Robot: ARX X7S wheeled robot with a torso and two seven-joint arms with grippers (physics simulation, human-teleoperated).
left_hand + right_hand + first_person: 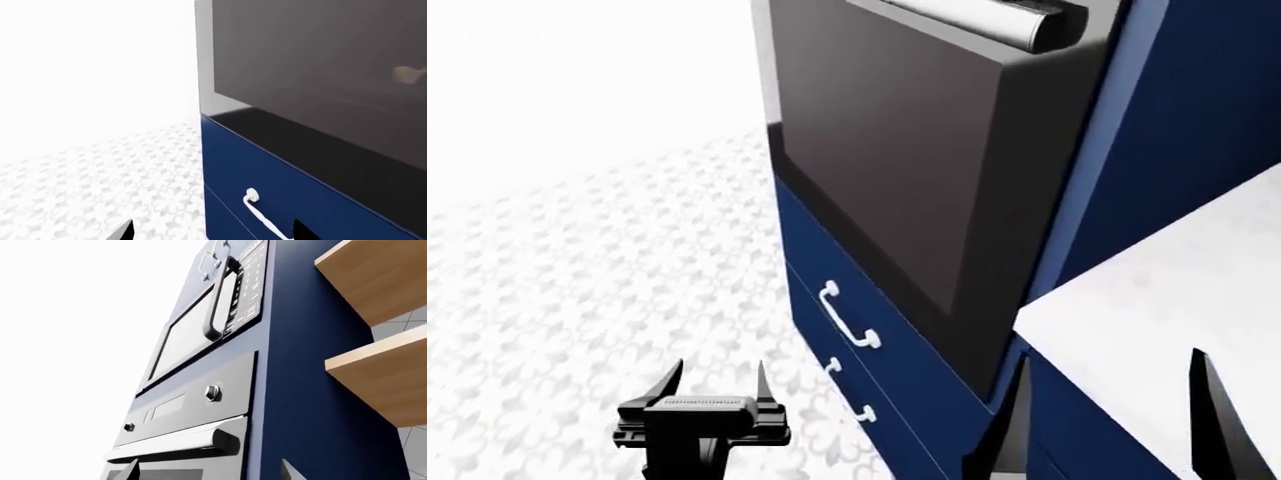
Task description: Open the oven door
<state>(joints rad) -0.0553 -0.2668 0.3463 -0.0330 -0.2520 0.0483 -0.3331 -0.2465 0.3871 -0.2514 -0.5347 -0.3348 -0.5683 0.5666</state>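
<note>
The oven door point(921, 170) is a tall black panel with a dark glass window, set in a navy cabinet column. Its brushed-silver bar handle point(988, 15) runs along the top edge. In the right wrist view the handle point(173, 442) lies just beyond my open right gripper point(210, 475), below the oven's control panel point(193, 405). My right gripper point(1114, 410) stands low in front of the door's right edge, apart from it. My left gripper point(714, 385) is open and empty over the floor, left of the drawers. The left wrist view shows the door glass point(320, 75).
Navy drawers with white handles point(851, 318) sit under the oven. A white countertop point(1174, 290) juts out at the right. Above the oven is a microwave with a dark handle point(223, 295). Wooden shelves point(380, 370) hang to its right. Patterned white floor point(587, 280) spreads left.
</note>
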